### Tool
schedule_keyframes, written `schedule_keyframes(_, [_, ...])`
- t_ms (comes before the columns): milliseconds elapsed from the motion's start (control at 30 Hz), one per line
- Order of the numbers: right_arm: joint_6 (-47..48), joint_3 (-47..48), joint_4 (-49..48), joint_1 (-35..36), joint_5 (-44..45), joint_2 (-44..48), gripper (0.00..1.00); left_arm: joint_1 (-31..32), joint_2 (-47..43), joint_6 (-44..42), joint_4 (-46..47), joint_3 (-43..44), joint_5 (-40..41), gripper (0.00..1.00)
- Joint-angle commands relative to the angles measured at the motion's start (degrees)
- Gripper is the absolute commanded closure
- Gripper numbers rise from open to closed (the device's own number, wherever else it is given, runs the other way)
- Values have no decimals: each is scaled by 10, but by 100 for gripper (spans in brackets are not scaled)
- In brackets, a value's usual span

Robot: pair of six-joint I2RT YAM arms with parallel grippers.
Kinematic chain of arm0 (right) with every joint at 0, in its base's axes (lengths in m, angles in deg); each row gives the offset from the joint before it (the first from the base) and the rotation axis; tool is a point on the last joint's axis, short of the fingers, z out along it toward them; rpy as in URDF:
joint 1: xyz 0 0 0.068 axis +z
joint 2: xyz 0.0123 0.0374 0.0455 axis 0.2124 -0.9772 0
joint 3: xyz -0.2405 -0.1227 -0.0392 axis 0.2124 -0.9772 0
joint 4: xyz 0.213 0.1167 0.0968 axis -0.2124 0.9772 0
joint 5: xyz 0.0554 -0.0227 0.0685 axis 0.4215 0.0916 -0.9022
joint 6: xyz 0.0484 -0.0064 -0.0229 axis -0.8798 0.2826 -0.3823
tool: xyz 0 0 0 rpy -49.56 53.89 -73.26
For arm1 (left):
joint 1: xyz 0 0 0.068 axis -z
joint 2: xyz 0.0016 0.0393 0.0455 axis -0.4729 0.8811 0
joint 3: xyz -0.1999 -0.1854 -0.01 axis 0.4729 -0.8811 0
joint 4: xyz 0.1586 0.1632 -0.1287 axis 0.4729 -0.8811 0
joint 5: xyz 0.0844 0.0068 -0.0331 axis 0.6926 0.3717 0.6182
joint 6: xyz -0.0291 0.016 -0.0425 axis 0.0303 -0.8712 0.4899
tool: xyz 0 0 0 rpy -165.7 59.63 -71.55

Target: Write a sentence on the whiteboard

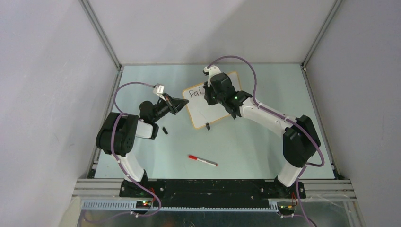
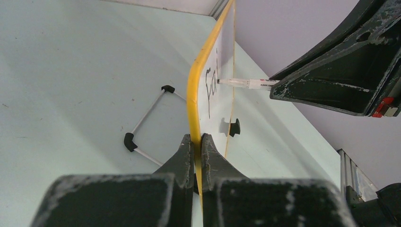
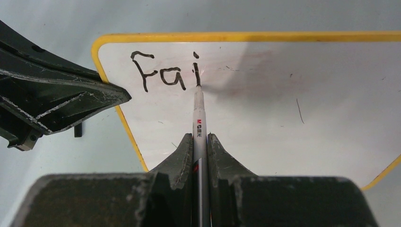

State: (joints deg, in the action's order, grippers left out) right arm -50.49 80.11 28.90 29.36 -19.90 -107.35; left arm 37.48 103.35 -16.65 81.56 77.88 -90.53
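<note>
Near the whiteboard [image 1: 206,111], only the top view shows a red-capped pen [image 1: 202,160].

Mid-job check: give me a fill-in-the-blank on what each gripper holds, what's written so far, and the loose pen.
The right gripper is shut on a ____, its tip touching the whiteboard.
The lettering so far reads ____.
The left gripper pinches the whiteboard by its yellow ____.
The loose pen on the table has a ____ cap.
Missing words: marker; Fai; frame; red.
</note>
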Motion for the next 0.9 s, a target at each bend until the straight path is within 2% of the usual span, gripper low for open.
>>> schedule_keyframes(0, [-2, 21, 11, 4, 10, -9, 100, 6, -16, -52, -8, 0, 4, 100])
schedule_keyframes(233, [-2, 10, 2, 9, 32, 13, 100, 6, -16, -52, -7, -1, 4, 100])
schedule_keyframes(467, [4, -63, -90, 9, 43, 81, 100, 7, -16, -52, -7, -1, 4, 100])
schedule_keyframes(867, [-3, -61, -115, -6, 18, 67, 100, 7, -15, -52, -10, 2, 4, 100])
